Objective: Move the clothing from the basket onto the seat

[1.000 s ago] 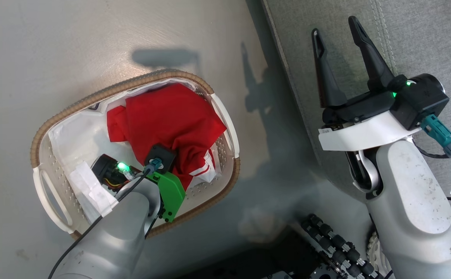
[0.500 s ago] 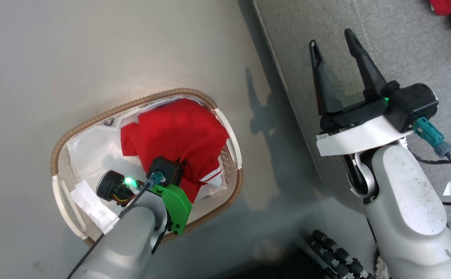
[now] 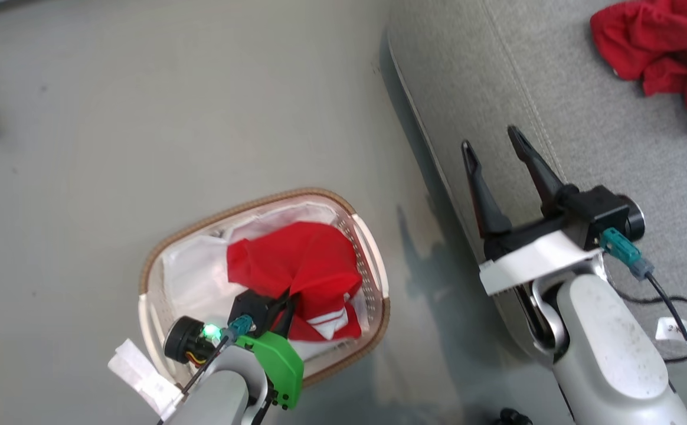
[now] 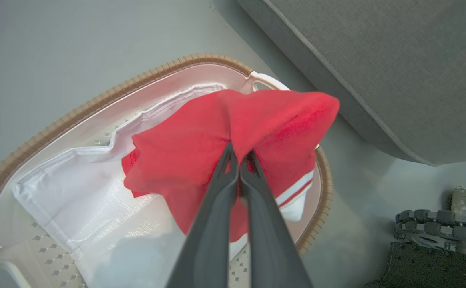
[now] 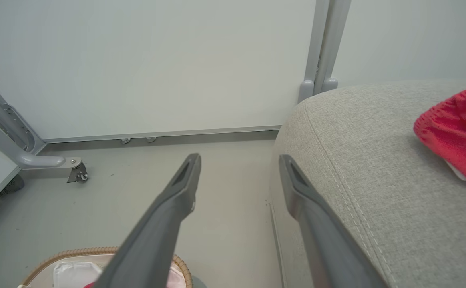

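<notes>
Approx half done: 1st garment (image 3: 662, 53) lies on the seat (image 3: 497, 71), 2nd garment (image 3: 296, 265) sits in the basket (image 3: 202, 221) w/ left gripper (image 4: 238, 156) clamped on it, yet to go over; right gripper (image 3: 490, 139) apart, empty.

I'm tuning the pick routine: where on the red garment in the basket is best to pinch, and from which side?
Probably the raised middle fold of the red garment, from above: fabric peaks there, clear of the white liner. The left gripper is shut there.
</notes>
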### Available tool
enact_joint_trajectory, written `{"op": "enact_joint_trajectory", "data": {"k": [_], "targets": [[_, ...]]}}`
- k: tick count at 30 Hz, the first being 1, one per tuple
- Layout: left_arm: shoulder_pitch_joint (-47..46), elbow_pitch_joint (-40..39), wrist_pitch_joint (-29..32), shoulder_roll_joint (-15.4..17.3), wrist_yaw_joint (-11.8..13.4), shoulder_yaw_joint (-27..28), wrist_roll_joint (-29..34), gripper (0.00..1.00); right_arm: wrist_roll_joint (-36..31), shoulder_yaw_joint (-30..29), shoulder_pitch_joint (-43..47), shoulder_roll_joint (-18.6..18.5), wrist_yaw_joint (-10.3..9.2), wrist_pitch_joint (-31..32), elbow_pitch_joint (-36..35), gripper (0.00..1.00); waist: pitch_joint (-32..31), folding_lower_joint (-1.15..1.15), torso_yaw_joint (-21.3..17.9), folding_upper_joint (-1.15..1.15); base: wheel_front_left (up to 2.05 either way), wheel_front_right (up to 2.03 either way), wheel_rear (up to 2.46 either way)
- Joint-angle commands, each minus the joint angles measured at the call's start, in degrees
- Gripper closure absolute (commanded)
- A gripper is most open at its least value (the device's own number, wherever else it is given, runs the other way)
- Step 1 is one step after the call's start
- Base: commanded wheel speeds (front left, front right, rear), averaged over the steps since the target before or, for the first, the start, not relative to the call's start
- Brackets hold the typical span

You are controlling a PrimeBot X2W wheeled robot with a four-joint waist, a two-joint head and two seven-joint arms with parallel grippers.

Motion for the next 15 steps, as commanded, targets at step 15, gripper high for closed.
{"op": "enact_joint_trajectory", "data": {"k": [15], "targets": [[10.0, -15.9, 0.0, 0.0, -0.2, 9.1, 2.2, 1.00, 0.1, -0.3, 9.4, -0.5, -0.08, -0.1, 3.3, 0.00, -16.9, 0.00, 9.3, 0.00, 0.00, 0.00, 0.00]]}}
